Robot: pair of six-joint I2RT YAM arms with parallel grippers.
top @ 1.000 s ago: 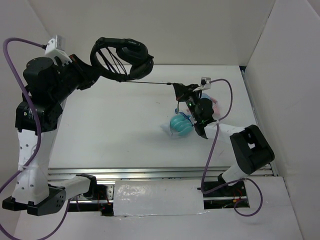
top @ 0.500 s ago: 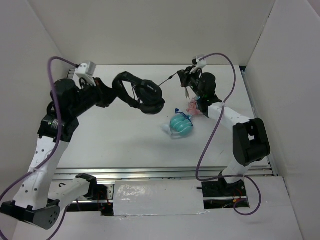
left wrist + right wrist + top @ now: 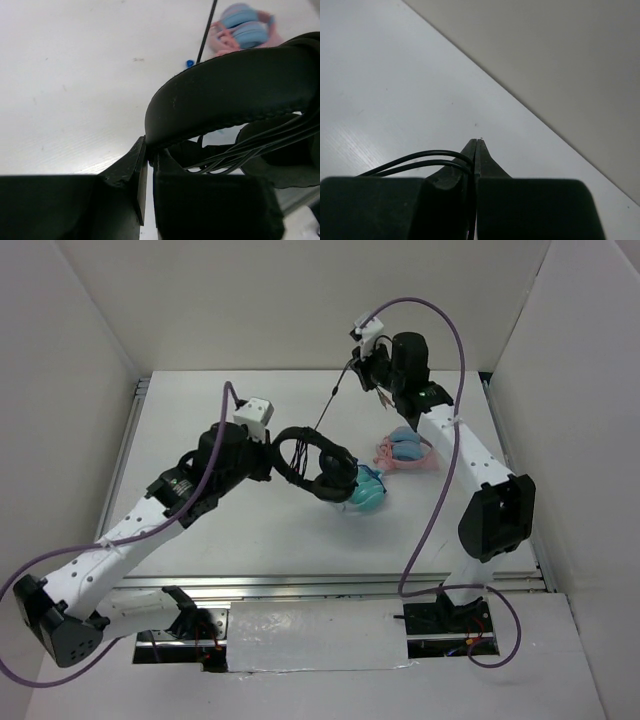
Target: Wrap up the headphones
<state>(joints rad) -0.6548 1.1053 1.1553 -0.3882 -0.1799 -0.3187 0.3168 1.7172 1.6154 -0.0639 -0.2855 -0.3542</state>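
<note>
while left jaws clenched on headphones (image 3: 320, 468), arm (image 3: 150, 515) outstretched; right jaws high, pinching cable (image 3: 330, 400).

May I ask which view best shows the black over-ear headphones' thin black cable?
Top external: the thin black cable runs taut from the headphones to the right jaws. Left wrist shows wound strands and a short stretch; right wrist only a loop at its jaws.

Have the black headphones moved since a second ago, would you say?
Yes, the black headphones came from the back wall to the teal headphones.
</note>
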